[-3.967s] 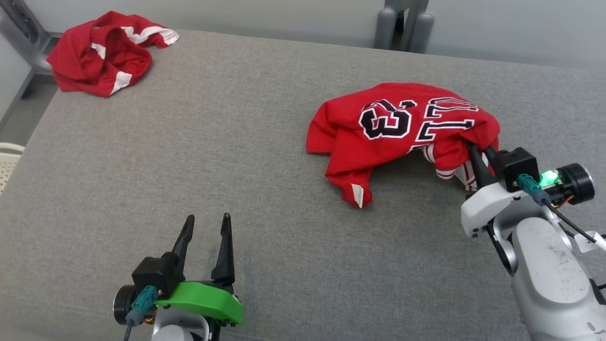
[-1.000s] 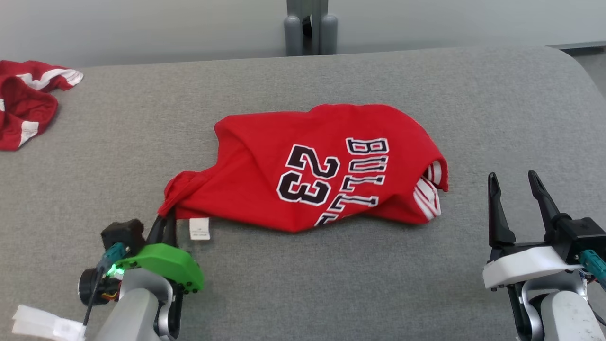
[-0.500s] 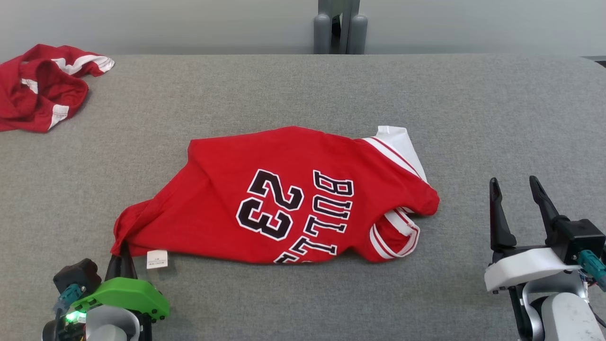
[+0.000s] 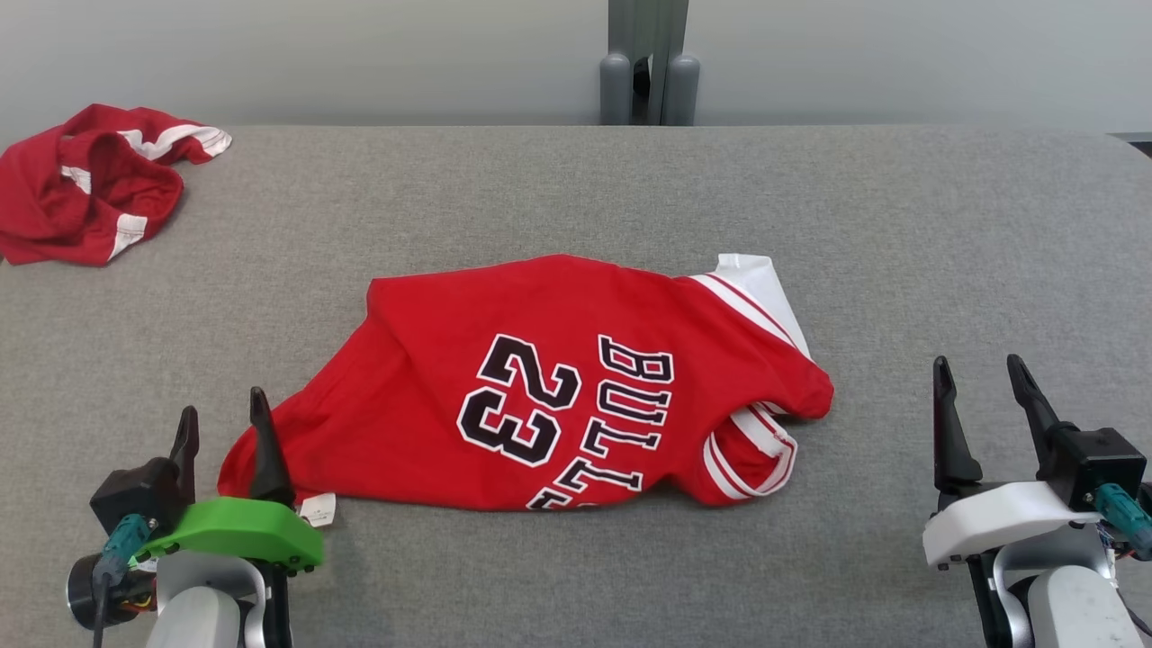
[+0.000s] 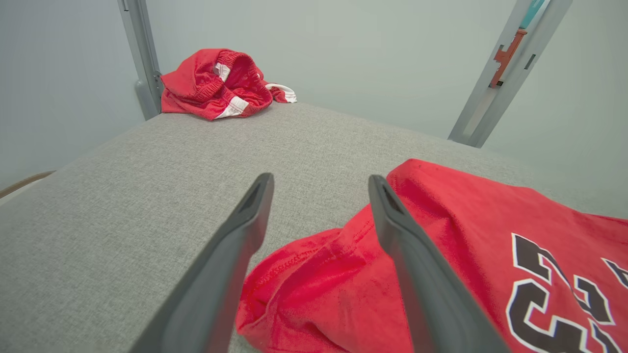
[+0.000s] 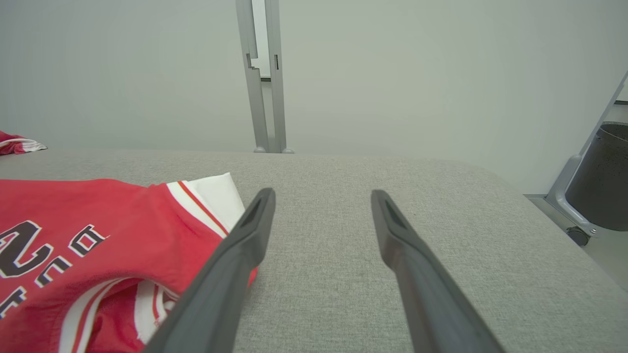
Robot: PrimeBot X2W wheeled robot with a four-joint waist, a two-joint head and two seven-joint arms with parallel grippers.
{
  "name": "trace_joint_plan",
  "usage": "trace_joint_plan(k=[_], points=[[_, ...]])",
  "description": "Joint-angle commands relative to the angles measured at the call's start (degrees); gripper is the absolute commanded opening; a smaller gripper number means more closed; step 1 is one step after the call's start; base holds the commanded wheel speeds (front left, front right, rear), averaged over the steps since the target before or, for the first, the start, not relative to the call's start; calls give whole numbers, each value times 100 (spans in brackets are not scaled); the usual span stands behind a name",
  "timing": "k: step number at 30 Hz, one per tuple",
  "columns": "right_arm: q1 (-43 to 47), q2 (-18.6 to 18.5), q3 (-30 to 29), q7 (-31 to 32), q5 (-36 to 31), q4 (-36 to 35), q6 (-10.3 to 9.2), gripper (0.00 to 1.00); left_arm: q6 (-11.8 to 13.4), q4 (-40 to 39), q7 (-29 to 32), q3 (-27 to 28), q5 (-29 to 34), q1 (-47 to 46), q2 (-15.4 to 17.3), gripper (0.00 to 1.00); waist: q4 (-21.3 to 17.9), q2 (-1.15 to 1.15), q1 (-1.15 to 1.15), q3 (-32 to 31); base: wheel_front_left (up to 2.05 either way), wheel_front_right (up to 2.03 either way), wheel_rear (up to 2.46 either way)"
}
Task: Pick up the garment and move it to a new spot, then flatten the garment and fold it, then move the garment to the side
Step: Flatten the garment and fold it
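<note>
The garment (image 4: pixel 558 378) is a red jersey with "23" and "BULLS" in black and white lettering. It lies spread but rumpled across the middle of the grey padded table (image 4: pixel 945 225). My left gripper (image 4: pixel 223 418) stands open at the lower left, just off the jersey's bunched left corner (image 5: pixel 314 289), with nothing between its fingers. My right gripper (image 4: pixel 979 385) is open at the lower right, apart from the jersey's white-trimmed sleeve (image 6: pixel 206 201). In the right wrist view the jersey (image 6: pixel 98 235) lies to the left of my fingers.
A second red garment (image 4: pixel 90 180) with white stripes lies crumpled at the table's far left corner, also seen as a heap (image 5: pixel 216 83) in the left wrist view. A grey post (image 4: pixel 646 63) stands behind the table's far edge. A dark bin (image 6: pixel 601 176) sits off the table's right end.
My left gripper has opened and let go of the jersey's left corner, which now rests on the table. The right gripper stayed open and still. The camera shifted slightly.
</note>
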Motion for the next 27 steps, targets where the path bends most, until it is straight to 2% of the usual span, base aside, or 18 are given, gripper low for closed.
trace_joint_plan(k=[1,11,19,25,26,27], points=[[41,-8,15,-37,36,33,-8,100,-49,-100,-2,-1,91,122,-26,100,29,0,0,-40,0,0,0],[10,-9,637,107,-358,355,-8,100,-133,-453,-3,-412,406,362,-319,100,248,0,0,34,0,0,0],[-511,-269,1235,87,-758,1347,-9,100,-130,-590,-3,-674,418,357,-467,100,584,0,0,261,0,0,0],[-1105,-381,1326,-33,-1036,2231,-9,98,-86,-734,-2,-797,497,245,-494,100,810,0,0,392,0,0,0],[-1179,-380,1320,-60,-1047,2336,-9,51,-81,-761,-3,-814,501,244,-500,100,831,0,0,399,0,0,0],[-1260,-378,1323,-85,-1060,2457,-8,30,-70,-803,-2,-824,507,245,-503,100,851,0,0,404,0,0,0]])
